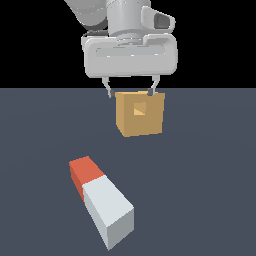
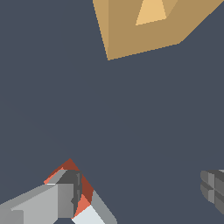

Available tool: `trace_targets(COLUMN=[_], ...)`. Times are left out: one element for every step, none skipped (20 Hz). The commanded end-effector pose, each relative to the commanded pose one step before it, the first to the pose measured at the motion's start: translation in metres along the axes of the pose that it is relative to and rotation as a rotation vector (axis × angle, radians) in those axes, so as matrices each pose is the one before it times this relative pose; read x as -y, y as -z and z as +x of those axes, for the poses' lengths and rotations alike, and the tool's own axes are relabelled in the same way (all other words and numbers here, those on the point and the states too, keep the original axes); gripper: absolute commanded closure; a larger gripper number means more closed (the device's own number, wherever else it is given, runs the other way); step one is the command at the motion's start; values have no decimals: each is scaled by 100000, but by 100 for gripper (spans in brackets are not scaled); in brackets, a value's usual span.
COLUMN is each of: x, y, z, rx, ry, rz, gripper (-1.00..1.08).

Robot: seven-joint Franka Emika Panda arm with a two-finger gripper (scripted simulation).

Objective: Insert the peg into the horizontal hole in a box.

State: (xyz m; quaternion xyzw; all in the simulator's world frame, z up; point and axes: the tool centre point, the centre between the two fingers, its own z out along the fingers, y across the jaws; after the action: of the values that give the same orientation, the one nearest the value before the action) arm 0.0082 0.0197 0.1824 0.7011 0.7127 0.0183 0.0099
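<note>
A bare simulated test scene, not a real room. A flat slate-blue surface (image 1: 210,200) meets a black void, and plain untextured blocks lie on it.

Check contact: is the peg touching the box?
Apart. The exterior view shows bare floor between the peg, lying in the foreground, and the box farther back.

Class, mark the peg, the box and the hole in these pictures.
peg (image 1: 102,200), exterior view, on its white-grey top face.
box (image 1: 127,125), exterior view, on the front face beside the opening.
hole (image 1: 138,108), exterior view, on its darker inside.
</note>
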Motion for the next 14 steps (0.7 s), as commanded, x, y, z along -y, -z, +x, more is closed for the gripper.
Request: trace_targets(x=[-1, 8, 24, 39, 54, 69, 84, 100, 115, 129, 144, 159, 173, 187], y=[-1, -6, -24, -39, -55, -71, -87, -103, -118, -134, -149, -165, -180, -195], z=[-1, -40, 2, -59, -76, -101, -121, -143, -163, -187, -207, -230, -250, -273], rx=[0, 0, 0, -1, -2, -2, -3, -4, -4, -5, -5, -6, -6, -7], ry=[0, 0, 195, 229, 330, 419, 516, 609, 703, 792, 885, 974, 1067, 1155], rz=[0, 0, 10, 15, 22, 28, 34, 40, 46, 52, 58, 64, 71, 76], gripper=[-92, -92, -92, -92, -92, -92, -92, -92, -92, -92, -92, -92, -92, -92])
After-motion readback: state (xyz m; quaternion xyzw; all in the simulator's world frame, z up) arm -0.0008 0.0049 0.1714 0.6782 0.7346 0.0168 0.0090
